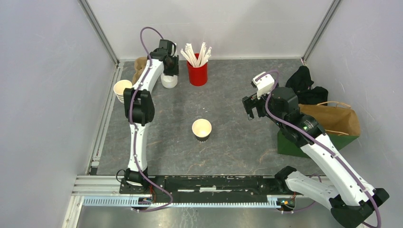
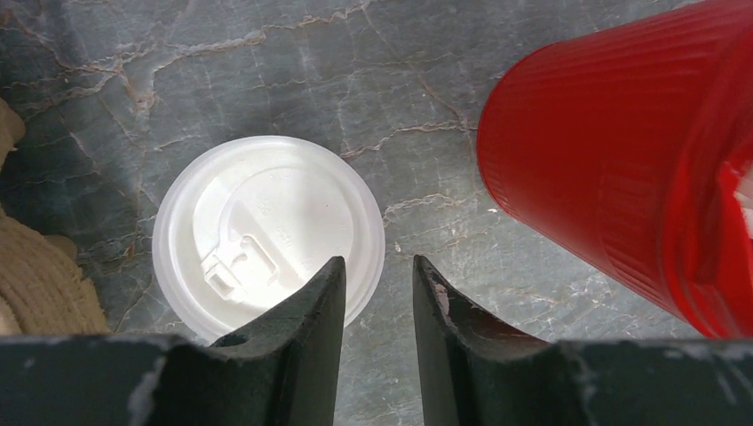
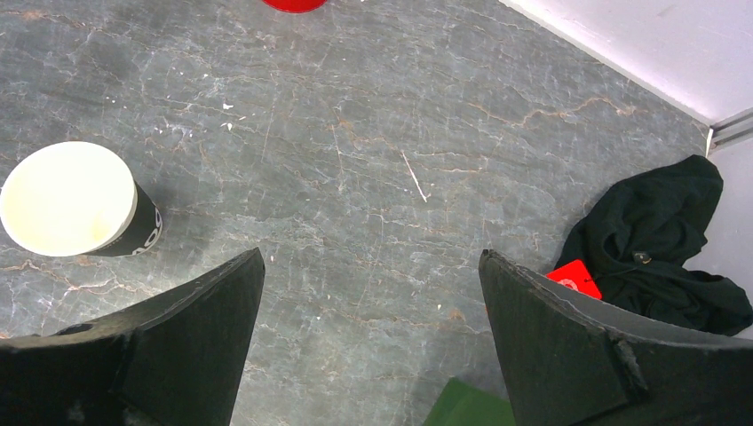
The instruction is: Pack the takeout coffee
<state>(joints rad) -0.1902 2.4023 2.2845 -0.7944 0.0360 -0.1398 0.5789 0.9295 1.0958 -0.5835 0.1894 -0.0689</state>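
- Far left of the table: left gripper low over a white lid, just beside the red holder.
- Fingers a narrow gap apart, bare table showing between them, nothing pinched. Left finger across the lid's near rim; contact with the lid impossible to tell.
- Likely reason for the pose: lining up to nip the rim, the one edge of a lid thin enough for a two-finger grip.
- Centre of the table: the coffee itself, a single black cup, upright and open-topped, cream inside on show, well apart from both grippers. No lidded cup anywhere in view.
- Probably stood out in the open for easy reach from either side and a clear drop for the lid.
- Right gripper raised to the right of the cup, fingers spread as wide as possible, empty. On standby by the look of it, opened wide enough for a cup's body.
- Beyond the right arm: green paper bag, brown inside, presumably the destination. Direction of its mouth hard to make out.
- Judged stage: early, with lidding first and bagging after.
- Possible snag: lid apparently topping a short stack, so two lifting together.
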